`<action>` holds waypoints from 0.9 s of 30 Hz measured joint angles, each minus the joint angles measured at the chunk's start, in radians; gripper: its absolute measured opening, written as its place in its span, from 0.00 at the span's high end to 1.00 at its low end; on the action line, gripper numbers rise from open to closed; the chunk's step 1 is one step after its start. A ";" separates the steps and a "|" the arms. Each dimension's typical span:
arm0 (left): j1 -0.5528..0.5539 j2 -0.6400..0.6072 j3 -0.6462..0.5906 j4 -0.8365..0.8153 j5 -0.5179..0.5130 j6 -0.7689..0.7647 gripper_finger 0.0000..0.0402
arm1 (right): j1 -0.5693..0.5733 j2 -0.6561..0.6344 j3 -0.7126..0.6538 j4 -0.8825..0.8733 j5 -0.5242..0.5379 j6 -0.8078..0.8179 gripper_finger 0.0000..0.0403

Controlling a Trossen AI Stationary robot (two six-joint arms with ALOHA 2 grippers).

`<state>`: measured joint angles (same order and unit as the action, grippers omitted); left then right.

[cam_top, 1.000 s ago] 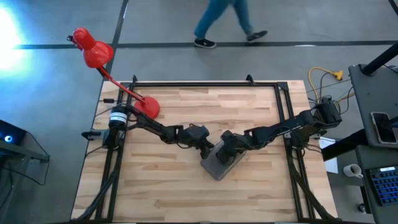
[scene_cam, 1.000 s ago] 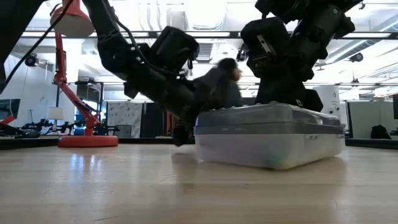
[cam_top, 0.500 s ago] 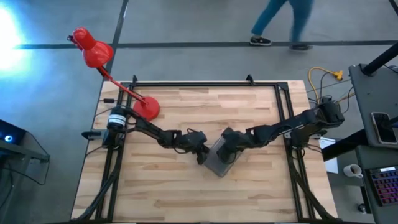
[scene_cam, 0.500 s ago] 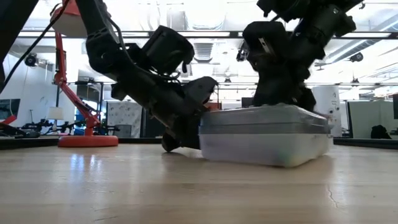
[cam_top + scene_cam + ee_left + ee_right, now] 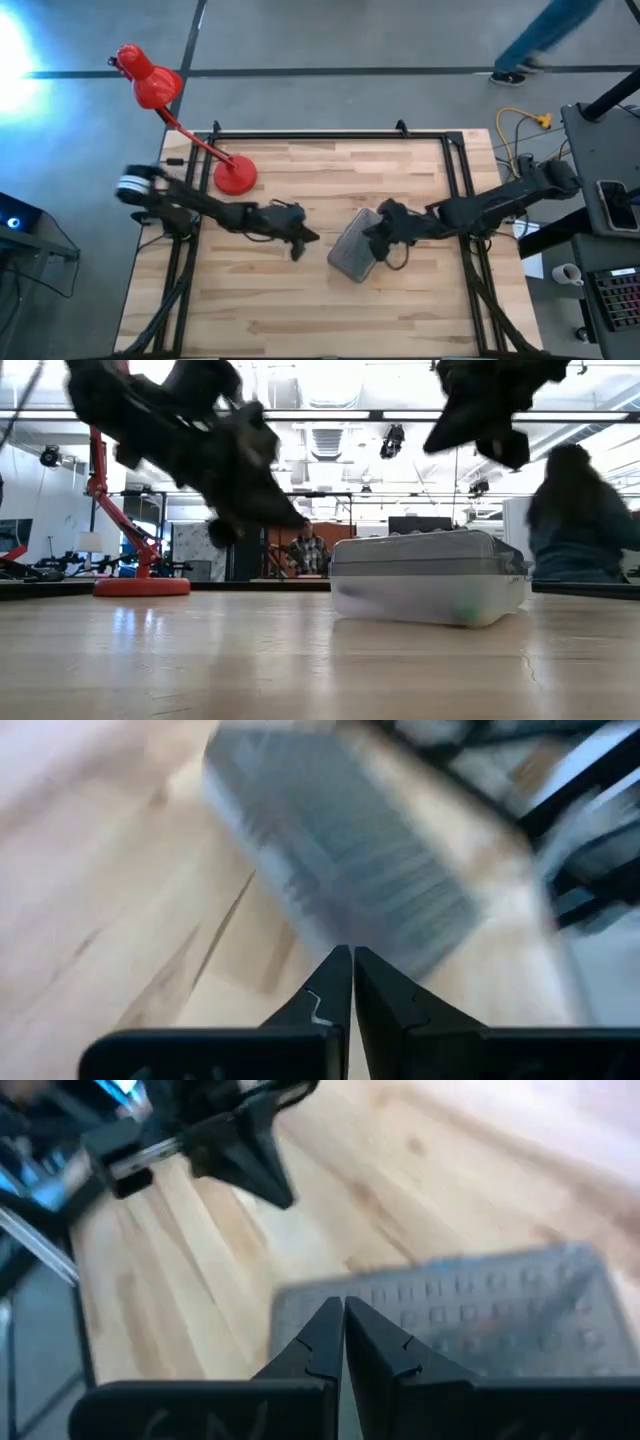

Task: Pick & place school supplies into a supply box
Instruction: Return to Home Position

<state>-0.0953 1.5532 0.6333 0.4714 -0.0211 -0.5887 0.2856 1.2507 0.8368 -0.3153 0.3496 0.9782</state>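
Both grippers have drawn off the supply box (image 5: pixel 352 255) since half a second ago; left gripper (image 5: pixel 300 240) now apart from it, box ahead of its jaws; right gripper (image 5: pixel 378 232) raised, box just below and ahead of its jaws. Wrist views only: both pairs of jaws pressed together, holding nothing. Low view only: lid (image 5: pixel 425 545) down, box resting on table (image 5: pixel 200 660), grippers clear above it, blurred. Contents hard to make out through the cloudy wall; person (image 5: pixel 545 35) cut off at high view's edge.
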 joint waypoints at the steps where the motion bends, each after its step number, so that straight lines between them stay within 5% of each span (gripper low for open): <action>1: -0.001 -0.058 -0.027 0.006 0.000 -0.009 1.00 | 0.011 -0.028 0.000 0.000 0.024 -0.006 0.98; 10: 0.000 -0.585 -0.262 -0.012 -0.007 -0.153 1.00 | 0.037 -0.232 0.011 0.018 0.047 -0.061 0.98; 16: -0.029 -0.894 -0.399 0.025 0.033 -0.084 1.00 | 0.156 -0.301 0.010 0.271 0.009 -0.442 0.98; 22: -0.031 -1.086 -0.508 0.162 0.119 -0.048 1.00 | 0.222 -0.180 -0.124 0.650 -0.004 -0.486 0.98; 24: -0.025 -1.112 -0.507 0.147 0.138 -0.002 1.00 | 0.162 -0.128 -0.165 0.833 -0.084 -0.537 0.98; 27: 0.006 -1.110 -0.461 0.047 0.176 0.053 1.00 | 0.000 -0.118 -0.210 0.886 -0.329 -0.507 0.98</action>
<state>-0.0892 0.4432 0.1725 0.5187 0.1549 -0.5353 0.2854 1.1325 0.6268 0.5712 0.0201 0.4714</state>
